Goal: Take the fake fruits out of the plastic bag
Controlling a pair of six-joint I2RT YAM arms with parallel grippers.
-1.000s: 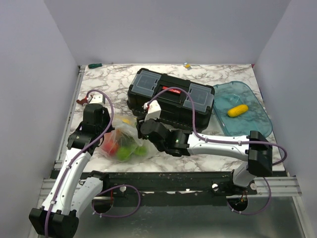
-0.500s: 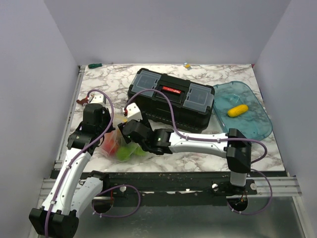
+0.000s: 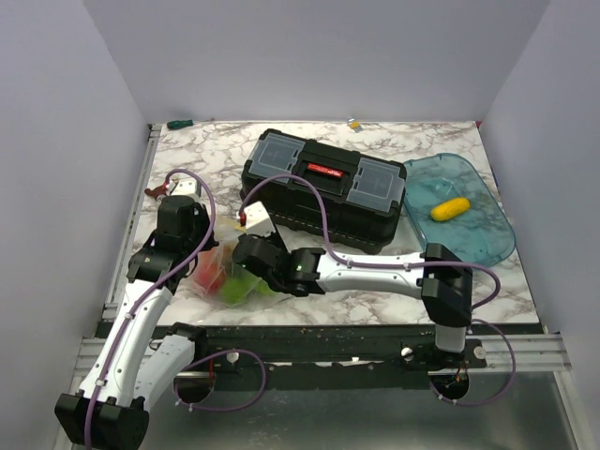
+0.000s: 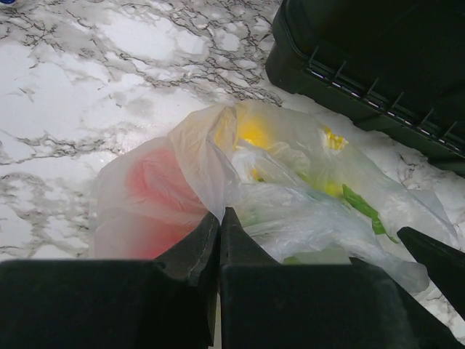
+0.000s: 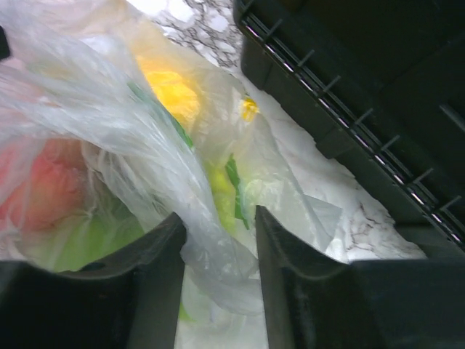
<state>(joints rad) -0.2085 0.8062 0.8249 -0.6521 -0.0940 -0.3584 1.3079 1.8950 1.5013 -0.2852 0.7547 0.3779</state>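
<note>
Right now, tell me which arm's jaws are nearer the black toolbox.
Right. The right jaws straddle plastic bag film close beside the black toolbox. The left jaws, shut on the bag's other side, sit farther from it.

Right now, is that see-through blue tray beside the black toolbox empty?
No, the overhead view shows a single yellow fruit lying inside the blue tray.

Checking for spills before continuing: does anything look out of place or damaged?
Nothing stands out. The plastic bag lies crumpled but unspilled, fruits inside; the left gripper pinches its film. One yellow fruit sits in the blue tray; the toolbox is closed.
</note>
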